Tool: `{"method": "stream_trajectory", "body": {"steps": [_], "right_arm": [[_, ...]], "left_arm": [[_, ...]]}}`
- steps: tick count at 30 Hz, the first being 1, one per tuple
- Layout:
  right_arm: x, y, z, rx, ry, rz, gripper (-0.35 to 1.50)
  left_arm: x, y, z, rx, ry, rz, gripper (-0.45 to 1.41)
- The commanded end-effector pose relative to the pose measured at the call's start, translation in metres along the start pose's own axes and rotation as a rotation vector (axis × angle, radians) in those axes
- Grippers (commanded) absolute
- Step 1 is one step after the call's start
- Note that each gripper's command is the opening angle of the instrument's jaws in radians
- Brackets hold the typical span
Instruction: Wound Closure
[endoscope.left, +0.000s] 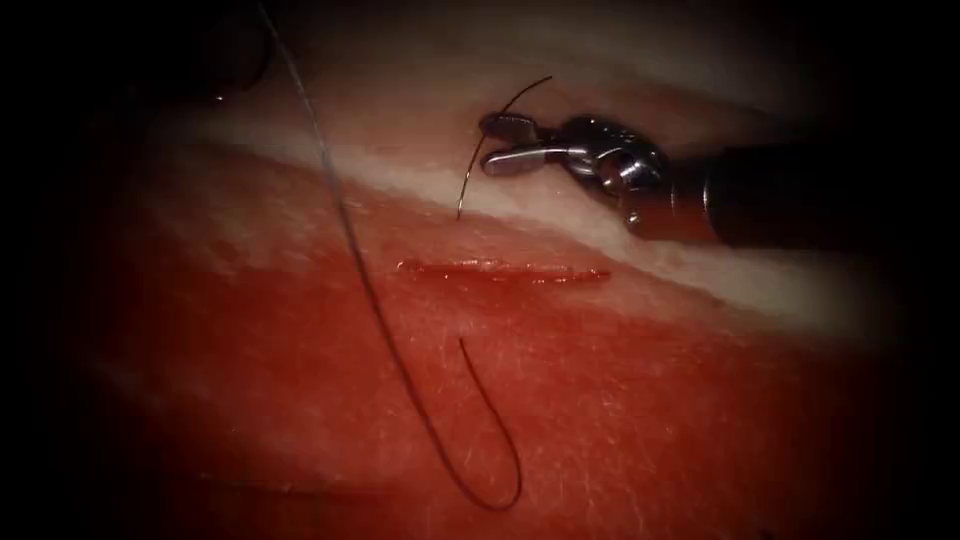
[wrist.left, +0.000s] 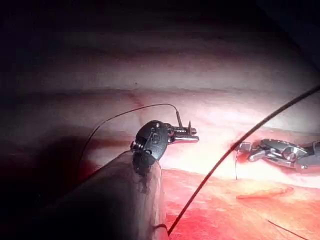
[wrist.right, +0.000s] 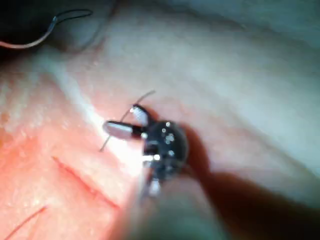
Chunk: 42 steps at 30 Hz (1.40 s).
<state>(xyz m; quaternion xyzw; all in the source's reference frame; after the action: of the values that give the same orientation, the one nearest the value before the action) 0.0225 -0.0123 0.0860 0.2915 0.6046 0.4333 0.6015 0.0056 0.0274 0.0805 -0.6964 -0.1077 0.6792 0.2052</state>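
The right arm's steel tool (endoscope.left: 497, 143) is seen with its two jaws parted around the thin dark curved tail of the thread, which crosses the gap near mid-curve; whether it is truly gripped cannot be told. The tail comes out of the tissue, just above the short red cut (endoscope.left: 500, 270) in the pink pork-belly tissue (endoscope.left: 700, 400), its long axis running steeply, down toward the cut. The left arm's tool (wrist.left: 187, 134) is held well away from the cut, clenched on the needle, whose fine dark thread (endoscope.left: 350, 250) is trailed below the cut in a loop.
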Motion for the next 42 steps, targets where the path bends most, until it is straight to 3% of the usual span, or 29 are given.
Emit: {"method": "stream_trajectory", "body": {"steps": [1, 4, 5, 12, 16, 22, 23, 24, 26, 29, 37, 42], "right_arm": [[0.0001, -0.0002, 0.0012, 0.012, 0.000, 0.000, 0.76], [0.0003, -0.0006, 0.0013, 0.036, -0.003, 0.003, -0.28], [0.0005, -0.0007, 0.0013, 0.037, -0.003, 0.004, -0.35], [0.0018, -0.0013, 0.0014, 0.093, 0.046, -0.104, -0.35], [0.0027, -0.0035, 0.0014, 0.122, 0.049, -0.216, -0.35], [0.0029, -0.0050, 0.0017, 0.136, 0.051, -0.235, -0.35], [0.0028, -0.0050, 0.0019, 0.137, 0.051, -0.236, -0.11], [0.0026, -0.0049, 0.0020, 0.133, 0.052, -0.250, 0.57], [0.0025, -0.0048, 0.0020, 0.102, 0.052, -0.263, 1.06], [0.0025, -0.0046, 0.0015, 0.100, 0.050, -0.263, 1.25], [0.0020, -0.0050, -0.0027, 0.086, 0.041, -0.298, 1.30], [0.0000, -0.0060, -0.0059, 0.097, 0.022, -0.330, 1.31]], "left_arm": [[-0.0003, -0.0006, 0.0004, -0.002, 0.000, 0.003, -0.45], [-0.0003, -0.0006, 0.0004, -0.003, 0.000, 0.003, -0.45], [-0.0003, -0.0006, 0.0003, -0.003, 0.000, 0.003, -0.45], [-0.0003, -0.0007, 0.0003, -0.003, 0.000, 0.003, -0.45], [-0.0004, -0.0007, 0.0004, -0.003, 0.000, 0.003, -0.45], [-0.0005, -0.0006, 0.0006, -0.003, -0.005, -0.001, -0.45], [-0.0006, -0.0005, 0.0007, -0.002, -0.010, 0.000, -0.45], [-0.0009, -0.0006, 0.0010, -0.002, -0.012, 0.003, -0.45], [-0.0015, -0.0008, 0.0013, -0.004, -0.020, 0.007, -0.45], [-0.0040, -0.0018, 0.0021, 0.014, -0.061, 0.025, -0.45], [-0.0124, -0.0050, 0.0050, 0.104, -0.153, 0.019, -0.45], [-0.0137, -0.0051, 0.0060, 0.095, -0.153, 0.011, -0.45]]}}
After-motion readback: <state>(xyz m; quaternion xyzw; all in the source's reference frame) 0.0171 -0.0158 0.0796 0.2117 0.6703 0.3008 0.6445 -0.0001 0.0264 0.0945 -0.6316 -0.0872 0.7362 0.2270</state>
